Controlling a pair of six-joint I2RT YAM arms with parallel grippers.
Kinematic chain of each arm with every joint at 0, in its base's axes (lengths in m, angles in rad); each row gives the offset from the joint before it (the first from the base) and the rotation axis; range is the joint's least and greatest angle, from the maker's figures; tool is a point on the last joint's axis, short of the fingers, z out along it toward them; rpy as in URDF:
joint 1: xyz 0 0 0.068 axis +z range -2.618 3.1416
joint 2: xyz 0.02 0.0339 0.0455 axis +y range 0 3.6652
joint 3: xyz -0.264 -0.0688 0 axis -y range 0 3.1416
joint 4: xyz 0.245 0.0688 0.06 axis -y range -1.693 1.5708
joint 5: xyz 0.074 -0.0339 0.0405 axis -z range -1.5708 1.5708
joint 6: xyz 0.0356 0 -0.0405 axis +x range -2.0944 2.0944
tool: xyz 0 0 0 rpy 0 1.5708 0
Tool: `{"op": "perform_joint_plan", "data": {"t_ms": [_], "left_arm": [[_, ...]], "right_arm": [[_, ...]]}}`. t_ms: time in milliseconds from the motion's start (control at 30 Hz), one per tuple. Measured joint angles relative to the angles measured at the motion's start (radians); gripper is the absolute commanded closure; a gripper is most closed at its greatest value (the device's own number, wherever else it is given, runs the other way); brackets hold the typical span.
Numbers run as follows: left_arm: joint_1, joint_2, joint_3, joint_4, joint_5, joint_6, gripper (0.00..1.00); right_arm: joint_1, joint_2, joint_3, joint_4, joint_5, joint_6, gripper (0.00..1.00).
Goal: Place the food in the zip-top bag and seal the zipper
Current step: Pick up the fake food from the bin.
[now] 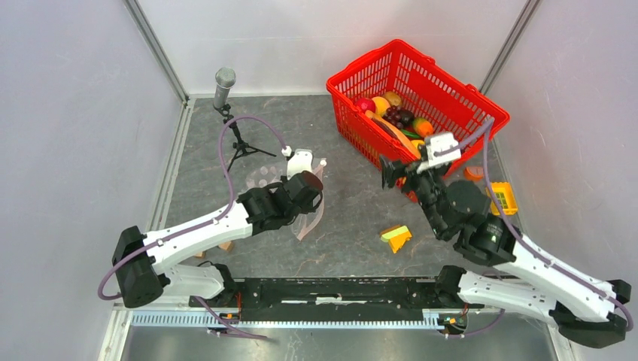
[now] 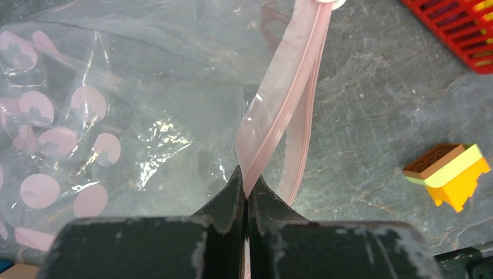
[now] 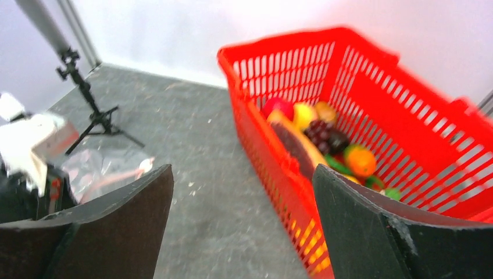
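While the left gripper is clamped tight on the pink zipper, the right gripper stands wide apart, holding nothing.
From that pinch the clear, pink-dotted zip-top bag spreads over the counter, well left of the red basket. The right gripper hovers just outside the basket's near-left wall. The food lies inside the basket: grapes, orange, yellow and red pieces. A yellow-and-brown block sits in front of the basket.

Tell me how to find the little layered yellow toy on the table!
Find the red basket at the back right of the table. Come nearer, into the gap between the left arm and right arm: the toy lies there alone. Unlike the round fruit in the basket, it is blocky, layered brown, green and yellow.
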Motion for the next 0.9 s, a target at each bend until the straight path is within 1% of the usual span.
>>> {"op": "perform_joint_plan", "data": {"t_ms": [100,133,200,333,400,500,600,633,700,800,900], "left_arm": [[0.034,-0.002,-0.002,0.031,0.032,0.0,0.98],[0.046,-0.008,-0.007,0.046,0.044,0.001,0.98],[0.064,-0.027,-0.018,0.063,0.076,0.002,0.98],[0.086,-0.053,-0.023,0.091,0.143,0.011,0.98],[0.093,-0.061,-0.024,0.102,0.175,0.017,0.98],[0.105,-0.068,-0.024,0.108,0.222,0.031,0.98],[0.115,-0.073,-0.026,0.111,0.26,0.044,0.98],[0.117,-0.076,-0.029,0.115,0.273,0.047,0.98],[0.121,-0.088,-0.043,0.122,0.294,0.051,0.98],[0.126,-0.109,-0.069,0.126,0.32,0.052,0.98],[0.134,-0.116,-0.082,0.126,0.331,0.053,0.98]], "right_arm": [[-0.041,0.131,0.174,-0.014,0.031,-0.095,0.12],[-0.073,0.168,0.216,-0.02,0.027,-0.115,0.12],[-0.188,0.253,0.305,-0.044,-0.032,-0.142,0.13],[-0.583,0.465,0.469,-0.109,-0.329,-0.15,0.15],[-0.743,0.573,0.539,-0.15,-0.509,-0.145,0.17],[-0.923,0.75,0.62,-0.185,-0.764,-0.138,0.22],[-1.05,0.901,0.659,-0.232,-0.969,-0.135,0.21],[-1.091,0.952,0.669,-0.255,-1.039,-0.136,0.18],[-1.143,1.035,0.704,-0.321,-1.123,-0.148,0.15],[-1.192,1.144,0.775,-0.424,-1.2,-0.194,0.14],[-1.19,1.198,0.807,-0.491,-1.263,-0.238,0.13]]}}
